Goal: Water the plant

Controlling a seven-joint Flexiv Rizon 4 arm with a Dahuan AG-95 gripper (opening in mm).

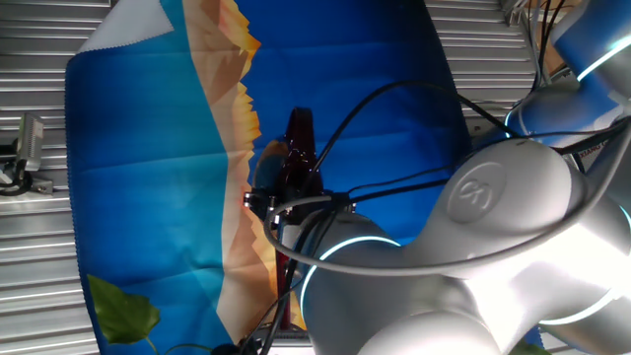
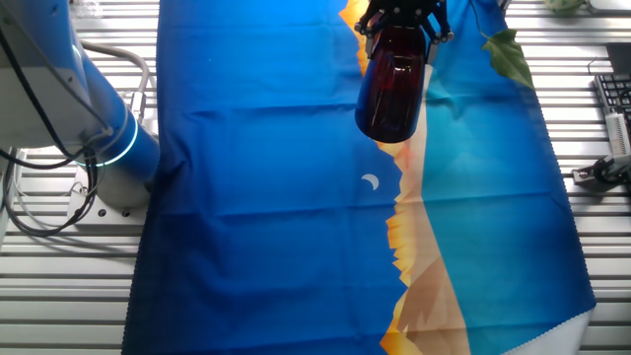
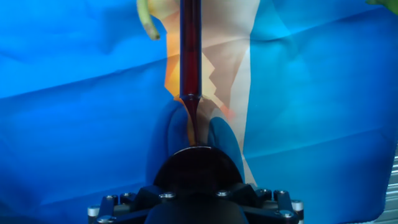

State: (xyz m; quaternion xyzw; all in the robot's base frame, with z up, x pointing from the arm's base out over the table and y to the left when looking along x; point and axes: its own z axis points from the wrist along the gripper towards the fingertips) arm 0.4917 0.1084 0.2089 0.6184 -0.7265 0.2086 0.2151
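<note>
1. Hand (image 2: 402,22) closed around the dark red watering vessel (image 2: 392,84), gripped at the upper body and carried off the table (image 2: 59,296); long spout (image 3: 190,50) running straight out ahead of the fingers in the hand view.
2. Plant only partly in view: one glossy green leaf (image 2: 511,54) just beside the hand in the other fixed view, another leaf (image 1: 123,311) at the frame's lower corner in one fixed view, and a leaf tip (image 3: 147,18) just left of the spout ahead. Pot not visible in any view.
3. Blue and orange printed cloth (image 2: 276,197) below, draped over the table.
4. Likely handling of the plant: leaves soft and bendable, stalks brittle, small pot light and easy to tip. Best not grasped at all; if steadied, only at the pot rim.
5. Vessel looks smooth and possibly slippery; a firm grip at the body seems sensible during tilting.
</note>
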